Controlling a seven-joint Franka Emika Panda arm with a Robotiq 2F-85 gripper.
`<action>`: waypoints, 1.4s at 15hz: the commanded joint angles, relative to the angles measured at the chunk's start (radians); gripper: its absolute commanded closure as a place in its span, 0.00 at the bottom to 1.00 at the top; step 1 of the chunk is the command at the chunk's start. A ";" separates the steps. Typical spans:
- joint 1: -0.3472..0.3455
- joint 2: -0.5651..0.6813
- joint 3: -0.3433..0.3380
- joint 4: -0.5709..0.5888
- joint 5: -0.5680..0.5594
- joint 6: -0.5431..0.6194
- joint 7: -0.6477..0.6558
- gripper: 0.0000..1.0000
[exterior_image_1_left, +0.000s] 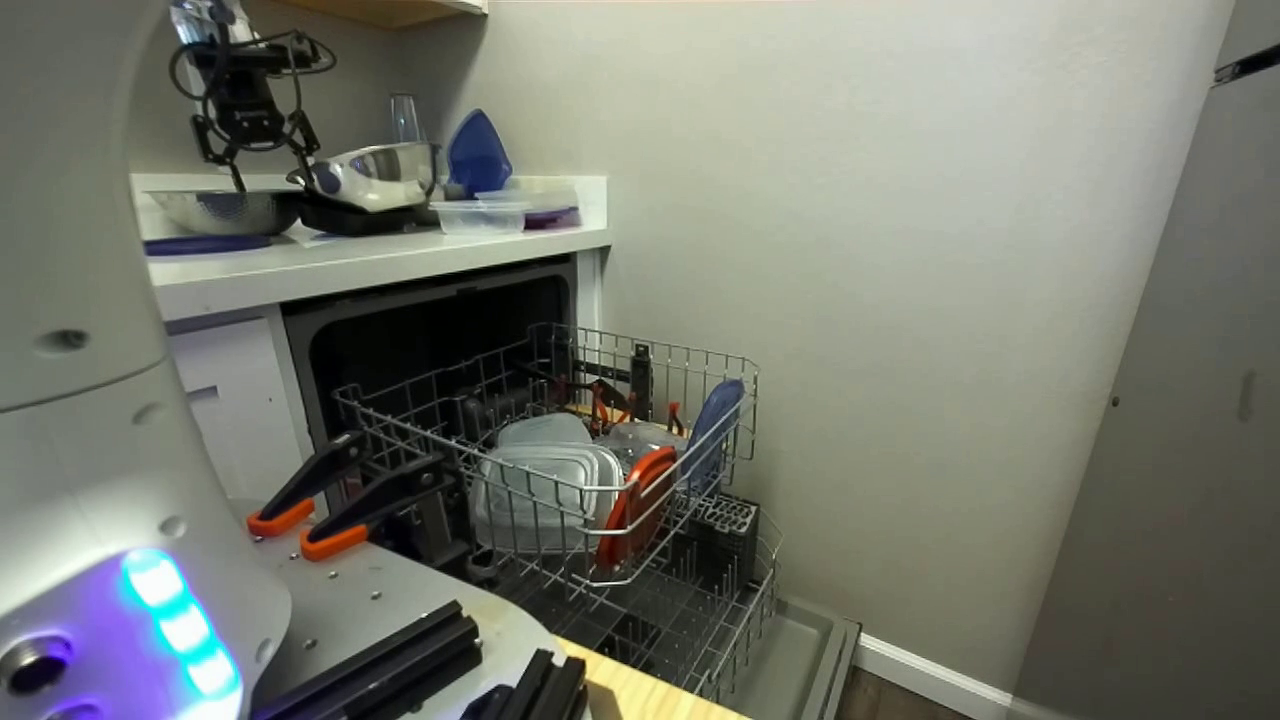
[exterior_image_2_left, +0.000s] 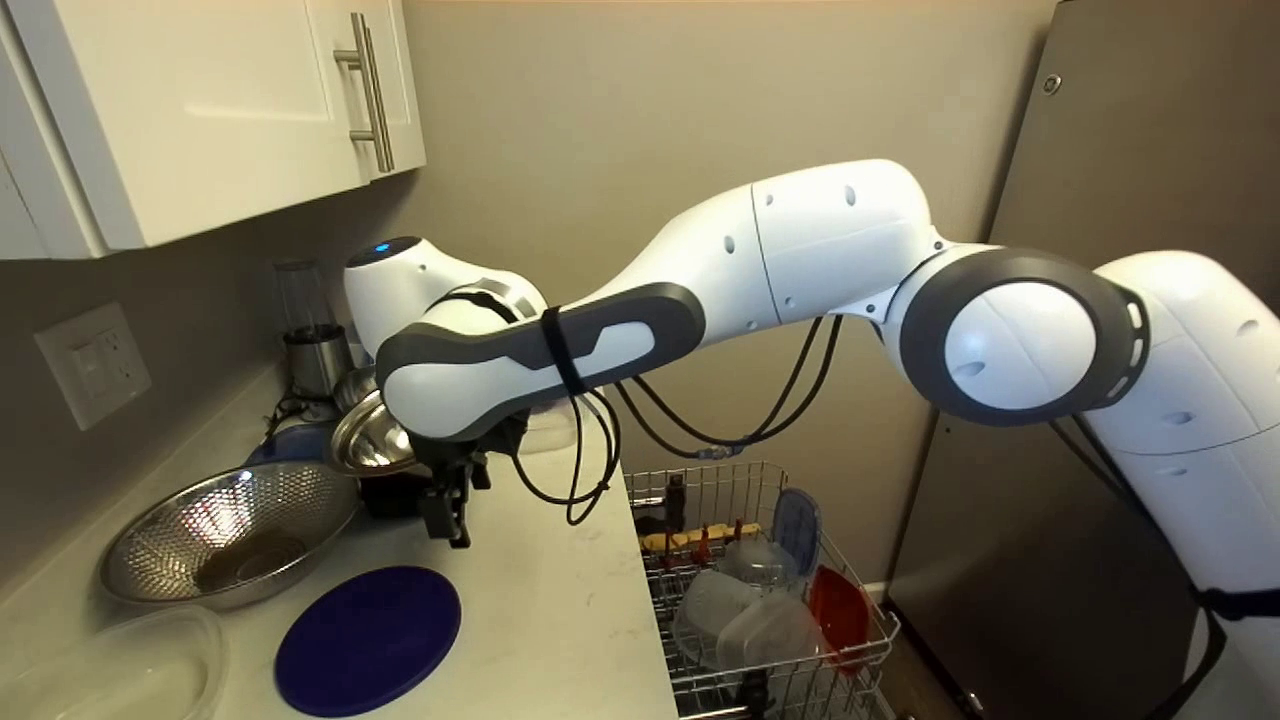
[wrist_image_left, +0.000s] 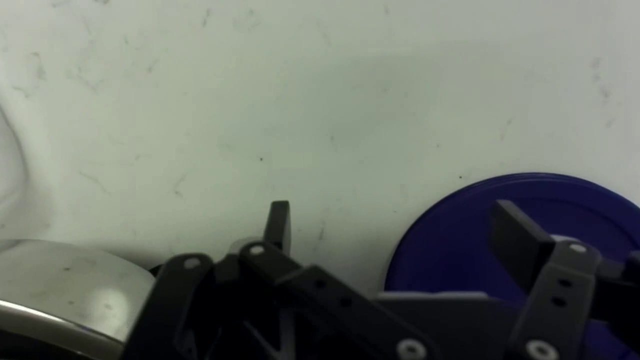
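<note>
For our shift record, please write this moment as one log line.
Gripper: open, holding nothing | Position: above counter | Nearby: dark blue lid, metal bowl, colander

My fingers (wrist_image_left: 520, 242) stand wide apart above the tabletop (wrist_image_left: 325, 115), with free room ahead of them, up the wrist view. The lid (exterior_image_2_left: 368, 641) lies flat below one finger, low enough to pass over. On the opposite side the bowl (wrist_image_left: 75, 285) blocks a low sideways pass, and beyond it stands a container (exterior_image_1_left: 480, 217). The colander (exterior_image_2_left: 235, 535) stands close by, the cabinet (exterior_image_2_left: 240, 110) hanging above it.
</note>
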 joint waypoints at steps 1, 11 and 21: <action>0.036 0.086 -0.031 0.139 0.046 -0.082 -0.020 0.00; 0.052 0.201 -0.065 0.326 0.188 -0.308 0.116 0.00; 0.065 0.267 -0.053 0.403 0.205 -0.295 0.107 0.00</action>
